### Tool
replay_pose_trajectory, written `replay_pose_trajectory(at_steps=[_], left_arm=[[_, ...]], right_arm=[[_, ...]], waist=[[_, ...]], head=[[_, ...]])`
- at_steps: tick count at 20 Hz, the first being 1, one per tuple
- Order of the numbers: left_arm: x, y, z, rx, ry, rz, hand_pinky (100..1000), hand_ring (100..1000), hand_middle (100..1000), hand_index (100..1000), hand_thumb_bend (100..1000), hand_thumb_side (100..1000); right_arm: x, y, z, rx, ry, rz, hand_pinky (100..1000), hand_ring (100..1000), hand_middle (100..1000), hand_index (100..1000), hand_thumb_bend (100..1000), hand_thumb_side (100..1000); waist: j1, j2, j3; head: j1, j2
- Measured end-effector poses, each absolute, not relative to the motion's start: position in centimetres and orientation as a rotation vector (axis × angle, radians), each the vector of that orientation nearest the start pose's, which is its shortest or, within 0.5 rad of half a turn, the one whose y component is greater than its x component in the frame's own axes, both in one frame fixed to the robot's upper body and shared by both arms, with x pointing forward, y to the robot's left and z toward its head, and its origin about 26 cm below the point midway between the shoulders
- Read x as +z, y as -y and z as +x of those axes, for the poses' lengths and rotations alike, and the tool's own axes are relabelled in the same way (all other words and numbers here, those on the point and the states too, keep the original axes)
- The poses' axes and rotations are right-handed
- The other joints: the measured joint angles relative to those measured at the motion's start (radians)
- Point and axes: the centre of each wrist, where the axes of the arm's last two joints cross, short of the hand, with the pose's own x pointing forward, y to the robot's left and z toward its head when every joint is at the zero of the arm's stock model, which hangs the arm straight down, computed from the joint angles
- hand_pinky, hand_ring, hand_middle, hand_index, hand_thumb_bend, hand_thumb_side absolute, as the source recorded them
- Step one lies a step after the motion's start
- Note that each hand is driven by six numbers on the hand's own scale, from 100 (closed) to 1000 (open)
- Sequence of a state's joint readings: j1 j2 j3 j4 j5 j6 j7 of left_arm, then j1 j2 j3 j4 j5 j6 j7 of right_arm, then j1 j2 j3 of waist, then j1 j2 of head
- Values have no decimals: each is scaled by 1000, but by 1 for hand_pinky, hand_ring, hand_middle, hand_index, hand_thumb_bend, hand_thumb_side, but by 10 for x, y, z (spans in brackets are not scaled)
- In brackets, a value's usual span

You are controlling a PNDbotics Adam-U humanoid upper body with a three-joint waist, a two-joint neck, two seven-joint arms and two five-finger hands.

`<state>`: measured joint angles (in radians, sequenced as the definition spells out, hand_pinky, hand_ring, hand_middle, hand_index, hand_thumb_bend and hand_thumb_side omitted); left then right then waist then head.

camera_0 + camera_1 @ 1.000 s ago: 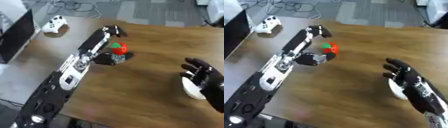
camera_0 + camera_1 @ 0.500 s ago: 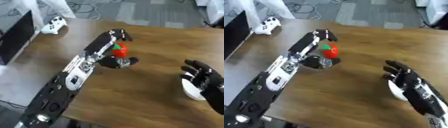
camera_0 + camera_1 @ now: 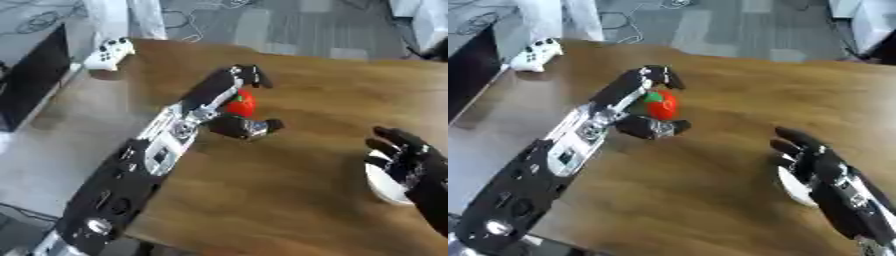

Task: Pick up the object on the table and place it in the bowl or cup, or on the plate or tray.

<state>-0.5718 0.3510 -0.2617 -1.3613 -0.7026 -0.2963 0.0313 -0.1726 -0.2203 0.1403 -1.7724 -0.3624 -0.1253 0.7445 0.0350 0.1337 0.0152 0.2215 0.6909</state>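
A small red fruit-like object with a green top [image 3: 662, 104] lies on the wooden table [image 3: 306, 95] by my open left hand. My right hand [image 3: 413, 161] is at the right, fingers spread and relaxed, holding nothing. Beneath it lies a white bowl or plate [image 3: 383, 181], partly hidden by the hand.
A white game controller [image 3: 108, 53] lies at the table's far left corner. A dark monitor or box [image 3: 31, 80] stands off the left edge. Cables lie on the grey floor beyond the table.
My left hand has shifted a little toward the right and nearer. The view itself has also shifted. The right hand stays over the white dish.
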Motion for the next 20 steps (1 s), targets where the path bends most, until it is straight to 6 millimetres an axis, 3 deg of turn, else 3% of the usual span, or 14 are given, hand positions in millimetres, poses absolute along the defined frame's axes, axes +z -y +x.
replay_pose_trajectory(at_steps=[14,18,20], left_arm=[[106,-228,406,-1265,2000,683,794,683,669,743,499,730],[102,-223,406,-1260,2001,663,732,610,642,733,446,583],[99,-221,406,-1256,1999,654,726,606,638,732,442,556]], right_arm=[[93,230,306,832,1904,817,938,988,1000,1000,100,801],[94,230,306,833,1907,817,938,987,1000,1000,100,801],[94,230,306,834,1909,818,938,987,1000,1000,100,801]], waist=[[-8,9,-4],[-10,13,-6],[-12,13,-6]], head=[[17,-3],[25,-9],[25,-12]])
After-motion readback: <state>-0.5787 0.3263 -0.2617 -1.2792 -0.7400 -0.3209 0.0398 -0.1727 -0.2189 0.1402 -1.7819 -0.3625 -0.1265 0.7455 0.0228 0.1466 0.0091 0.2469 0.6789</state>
